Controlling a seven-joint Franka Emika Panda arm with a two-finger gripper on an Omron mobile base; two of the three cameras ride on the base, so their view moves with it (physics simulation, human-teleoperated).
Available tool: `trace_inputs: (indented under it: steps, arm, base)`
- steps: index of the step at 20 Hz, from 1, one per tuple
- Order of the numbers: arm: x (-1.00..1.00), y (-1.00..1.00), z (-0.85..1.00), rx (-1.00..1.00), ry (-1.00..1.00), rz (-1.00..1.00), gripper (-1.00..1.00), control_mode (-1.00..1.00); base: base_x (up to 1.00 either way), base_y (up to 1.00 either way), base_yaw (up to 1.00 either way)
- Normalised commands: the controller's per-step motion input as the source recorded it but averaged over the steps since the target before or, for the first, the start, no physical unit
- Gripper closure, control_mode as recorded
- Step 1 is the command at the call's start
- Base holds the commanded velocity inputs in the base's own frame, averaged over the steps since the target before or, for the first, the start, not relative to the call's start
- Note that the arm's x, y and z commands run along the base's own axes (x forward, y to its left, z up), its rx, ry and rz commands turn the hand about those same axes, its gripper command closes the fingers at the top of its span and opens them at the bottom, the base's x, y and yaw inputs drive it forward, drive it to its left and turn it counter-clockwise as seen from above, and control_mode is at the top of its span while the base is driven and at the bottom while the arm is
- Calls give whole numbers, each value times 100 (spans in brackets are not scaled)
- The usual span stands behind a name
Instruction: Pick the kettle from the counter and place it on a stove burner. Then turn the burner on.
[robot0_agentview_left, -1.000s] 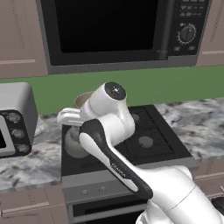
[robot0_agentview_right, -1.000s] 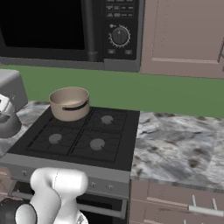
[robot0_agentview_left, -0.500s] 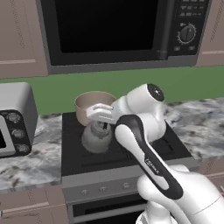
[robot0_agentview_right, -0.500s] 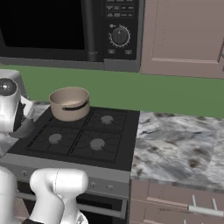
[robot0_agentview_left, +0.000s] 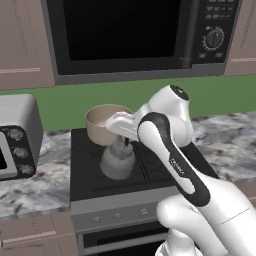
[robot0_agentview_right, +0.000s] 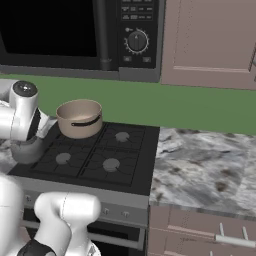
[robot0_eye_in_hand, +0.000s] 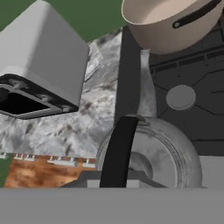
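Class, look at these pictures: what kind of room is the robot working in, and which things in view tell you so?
A kitchen, a rendered one. A black stove with four burners carries a tan saucepan, a microwave is built in above it, and marbled stone counter runs alongside. The gripper carries a grey kettle over the stove.

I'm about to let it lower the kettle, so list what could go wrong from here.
1. The kettle hangs by its thin handle from the shut gripper, so it may swing or tip on touchdown.
2. The saucepan sits close behind the kettle on the stove; the spout points toward it and could knock it.
3. It hovers near the stove's left edge, so it might land off-centre on the front-left burner.
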Motion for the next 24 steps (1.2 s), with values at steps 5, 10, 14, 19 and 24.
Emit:
trace_inputs:
  steps: [5, 10, 14, 19, 24]
  arm:
    - [10, 9, 0, -13, 18, 0, 100, -100]
    - [4, -9, 0, -4, 0, 3, 100, -100]
    - [24, -33, 0, 0, 0, 12, 100, -100]
    - [38, -24, 0, 0, 0, 10, 100, -100]
    - [43, -1, -5, -1, 0, 5, 100, -100]
  base:
    - [0, 0, 0]
    - [0, 0, 0]
    - [0, 0, 0]
    - [0, 0, 0]
    - [0, 0, 0]
